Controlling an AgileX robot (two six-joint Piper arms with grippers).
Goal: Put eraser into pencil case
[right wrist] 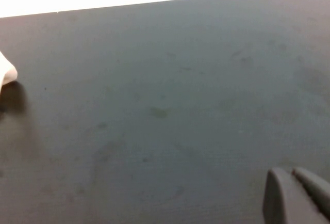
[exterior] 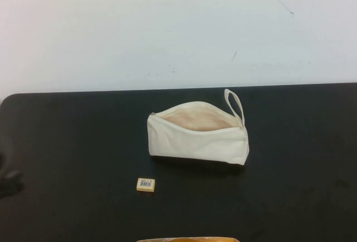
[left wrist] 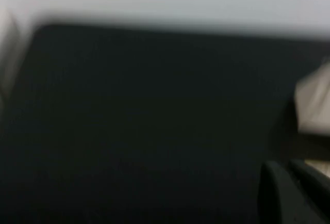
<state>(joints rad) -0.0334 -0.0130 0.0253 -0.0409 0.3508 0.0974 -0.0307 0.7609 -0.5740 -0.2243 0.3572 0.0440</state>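
Observation:
The cream-white pencil case (exterior: 196,135) lies in the middle of the black table, unzipped, its beige lining showing and its loop strap (exterior: 235,105) at the far right end. The eraser (exterior: 145,184), a tiny tan block with a barcode label, lies on the table in front of the case's left end, apart from it. My left gripper shows, blurred, at the left edge of the high view. In the left wrist view my left gripper (left wrist: 286,166) is shut and empty above bare table, with the case (left wrist: 313,105) at the frame's edge. My right gripper (right wrist: 289,172) is shut and empty over bare table, with a corner of the case (right wrist: 5,72) far off.
The black table (exterior: 67,141) ends at a pale wall along its far edge. A tan object (exterior: 187,240) pokes in at the near edge. My left gripper is a dark blur at the table's left edge.

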